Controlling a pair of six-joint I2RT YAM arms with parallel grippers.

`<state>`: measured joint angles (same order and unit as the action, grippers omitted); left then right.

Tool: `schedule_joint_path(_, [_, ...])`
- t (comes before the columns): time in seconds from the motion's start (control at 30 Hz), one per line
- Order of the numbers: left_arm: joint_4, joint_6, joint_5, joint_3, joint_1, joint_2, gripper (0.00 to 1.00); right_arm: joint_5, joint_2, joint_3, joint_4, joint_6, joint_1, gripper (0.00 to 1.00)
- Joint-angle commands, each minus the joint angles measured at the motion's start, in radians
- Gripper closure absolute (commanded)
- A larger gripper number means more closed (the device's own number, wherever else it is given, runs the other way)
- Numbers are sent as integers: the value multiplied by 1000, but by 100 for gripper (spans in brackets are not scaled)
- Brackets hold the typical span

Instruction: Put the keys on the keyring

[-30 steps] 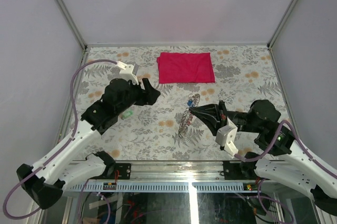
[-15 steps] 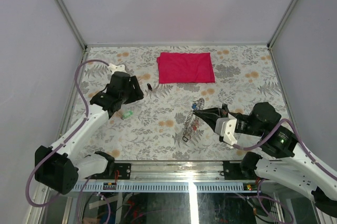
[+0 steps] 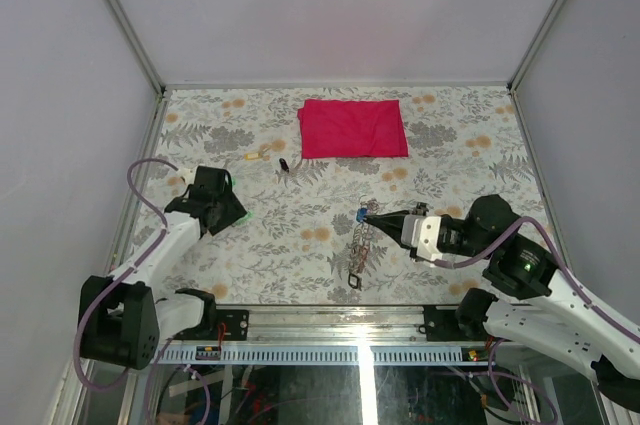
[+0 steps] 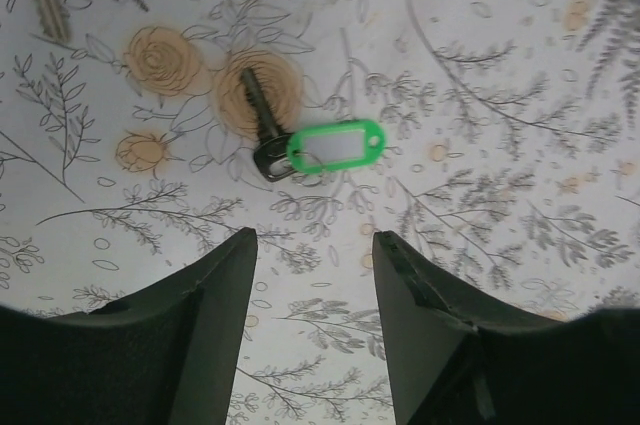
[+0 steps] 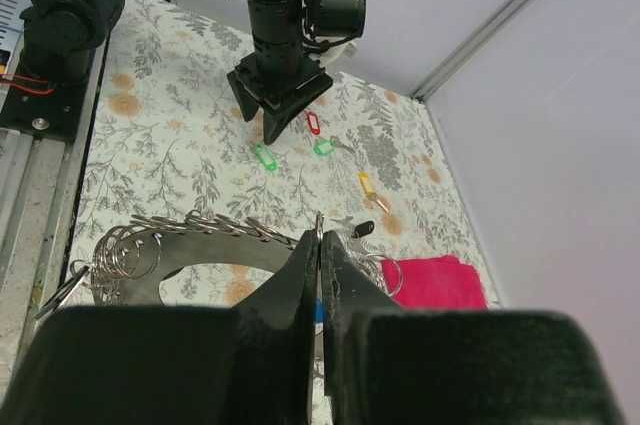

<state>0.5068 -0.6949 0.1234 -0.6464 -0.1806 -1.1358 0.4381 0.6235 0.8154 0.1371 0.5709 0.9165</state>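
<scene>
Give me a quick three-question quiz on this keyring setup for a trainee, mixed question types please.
1. True or false: the left gripper is shut on the green-tagged key below it.
2. What is the right gripper pinching? A. a yellow-tagged key. B. the keyring. C. a red-tagged key.
3. What colour is the tag on the key lying nearest the red cloth?
Key:
1. False: its jaws stand open, and the key lies untouched beyond the fingertips.
2. B.
3. Black: the black-tagged key.
</scene>
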Motion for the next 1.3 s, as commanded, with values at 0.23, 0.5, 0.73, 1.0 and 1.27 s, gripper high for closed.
schedule_joint_path(0.23, [-126,46,-21,19,21,-156,55,1,-2,1,-112,-54,7,100])
schedule_joint_path(0.5, [-111,65,34,-3,9,-193,58,5,3,-4,-117,-61,7,100])
schedule_joint_path(0.73, [-83,90,116,-59,-31,-234,60,13,4,-5,-113,-68,8,100])
schedule_joint_path(1.0, [-74,107,148,-87,-55,-285,61,11,0,-7,-106,-71,7,100])
schedule_joint_path(1.27, [-83,113,138,-87,-66,-325,66,11,0,-7,-102,-72,7,100])
